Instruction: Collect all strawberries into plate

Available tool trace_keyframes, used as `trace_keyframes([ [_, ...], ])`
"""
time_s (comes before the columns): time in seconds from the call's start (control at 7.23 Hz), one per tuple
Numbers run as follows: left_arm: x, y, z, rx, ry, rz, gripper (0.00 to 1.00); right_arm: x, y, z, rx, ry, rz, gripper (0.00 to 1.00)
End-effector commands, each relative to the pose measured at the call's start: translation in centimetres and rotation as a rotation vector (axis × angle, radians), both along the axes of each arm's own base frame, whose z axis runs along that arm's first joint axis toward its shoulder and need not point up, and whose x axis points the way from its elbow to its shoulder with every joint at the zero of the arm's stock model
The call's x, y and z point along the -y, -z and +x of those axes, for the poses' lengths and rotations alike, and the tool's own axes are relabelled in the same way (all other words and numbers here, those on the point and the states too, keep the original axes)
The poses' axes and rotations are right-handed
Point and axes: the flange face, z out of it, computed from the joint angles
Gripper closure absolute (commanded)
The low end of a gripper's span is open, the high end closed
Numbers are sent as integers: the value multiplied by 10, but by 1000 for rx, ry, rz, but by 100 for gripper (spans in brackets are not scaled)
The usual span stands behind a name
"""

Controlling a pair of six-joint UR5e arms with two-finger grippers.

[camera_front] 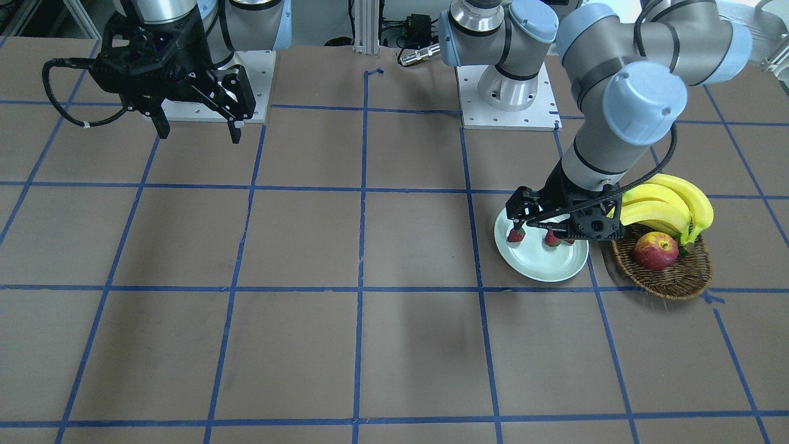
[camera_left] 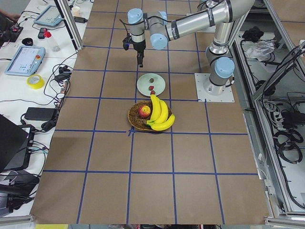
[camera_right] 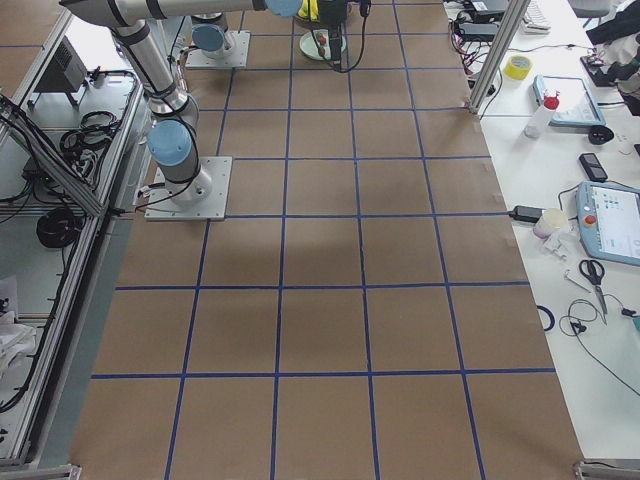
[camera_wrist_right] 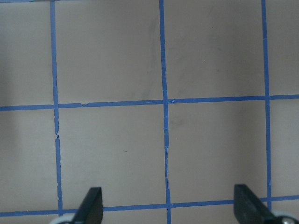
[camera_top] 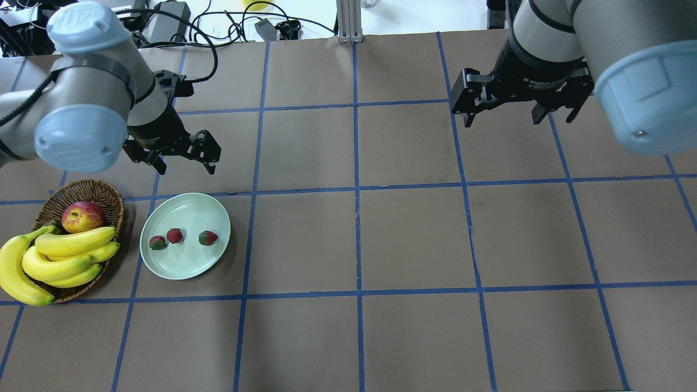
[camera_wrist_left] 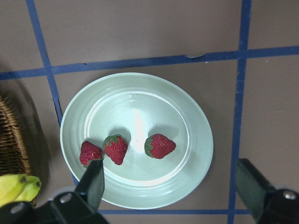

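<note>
Overhead view. The plate [camera_top: 188,202] lies at about 8 o'clock from the table [camera_top: 414,234] centre. All three strawberries [camera_top: 175,236] rest on it in a loose row: two close together on its 9 o'clock side, and one alone just toward 3 o'clock of its middle. None of them touches a finger.

The left gripper [camera_top: 187,163] hangs above the plate's 12 o'clock edge with its jaws spread wide and nothing between them. The wrist view looks straight down on the plate between the fingers [camera_wrist_left: 93,179].

The right gripper [camera_top: 517,115] is well apart, at about 2 o'clock from the table centre. It is likewise wide and empty over bare surface.

At 9 o'clock of the plate, just beside it, stands a wicker basket [camera_top: 87,186] holding an apple [camera_top: 83,216] and bananas [camera_top: 60,256].
</note>
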Motion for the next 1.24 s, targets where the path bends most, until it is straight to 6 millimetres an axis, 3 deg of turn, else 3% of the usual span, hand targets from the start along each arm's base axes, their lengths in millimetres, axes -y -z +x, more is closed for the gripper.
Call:
trace_keyframes([
  [0.0,2,-70,-10,-82,-69,-80,0,-1,0,0,3,0,0,0],
  [0.28,-20,-104,-25,-138,-44,-133,0,0,0,0,3,0,0,0],
  [0.41,-35,-110,-26,-137,-45,-102,0,-1,0,0,4,-1,1,0],
  [0.83,-51,-110,-26,-24,10,-49,0,-1,0,1,7,-1,1,0],
  [1.11,-66,-115,-44,-18,38,-30,0,-1,0,1,7,-1,1,0],
])
